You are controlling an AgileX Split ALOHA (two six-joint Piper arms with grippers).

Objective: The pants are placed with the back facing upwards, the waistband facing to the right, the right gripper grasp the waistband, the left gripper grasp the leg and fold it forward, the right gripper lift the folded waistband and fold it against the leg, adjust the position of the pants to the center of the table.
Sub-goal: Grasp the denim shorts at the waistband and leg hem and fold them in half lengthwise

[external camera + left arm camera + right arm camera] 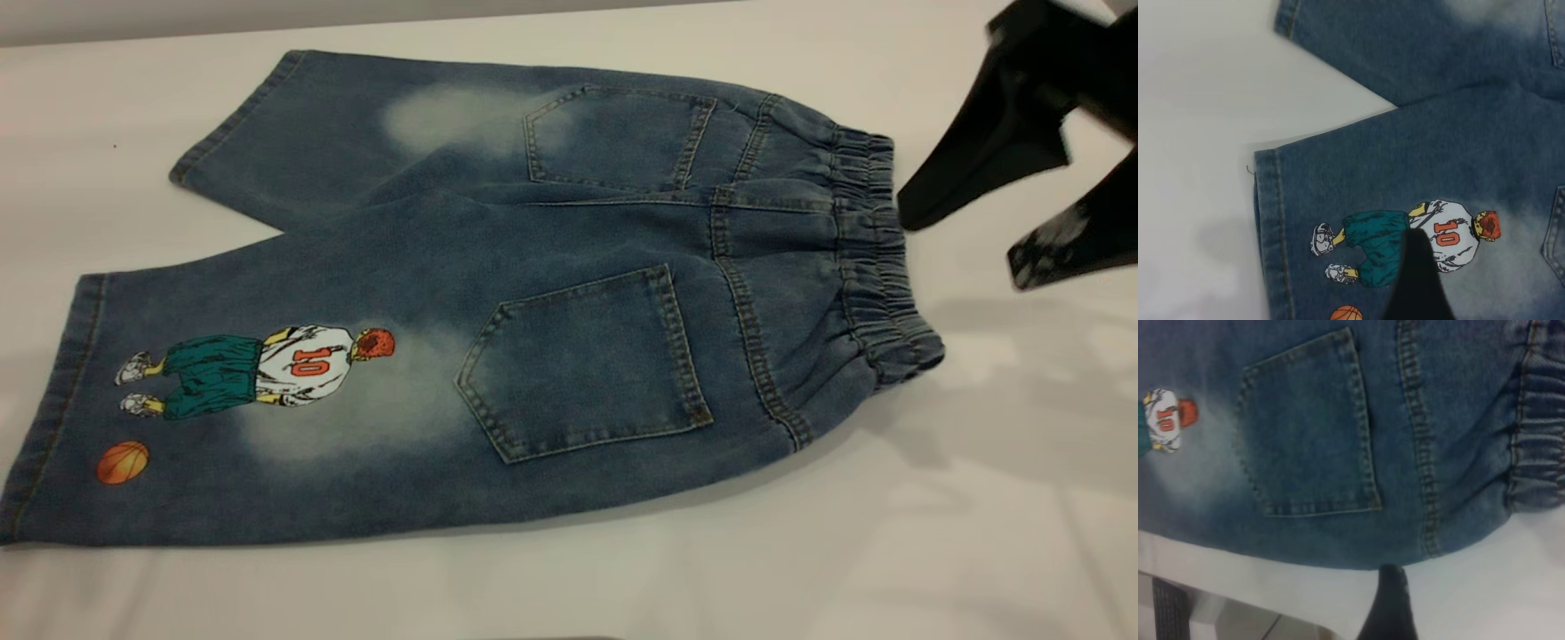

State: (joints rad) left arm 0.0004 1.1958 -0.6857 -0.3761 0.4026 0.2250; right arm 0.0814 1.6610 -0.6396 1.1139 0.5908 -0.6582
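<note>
Denim pants (498, 293) lie flat, back up, across the white surface (978, 551), unfolded. Right gripper (969, 240) hovers released beside the waistband (876, 258) near the right edge; it likely must close there next. Left gripper's state cannot be told.

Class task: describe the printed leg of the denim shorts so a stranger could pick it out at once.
On the white table lie blue denim pants, flat, waistband to the exterior view's right. The leg is the nearer of two. Only it bears a player in a "10" shirt and an orange ball.
</note>
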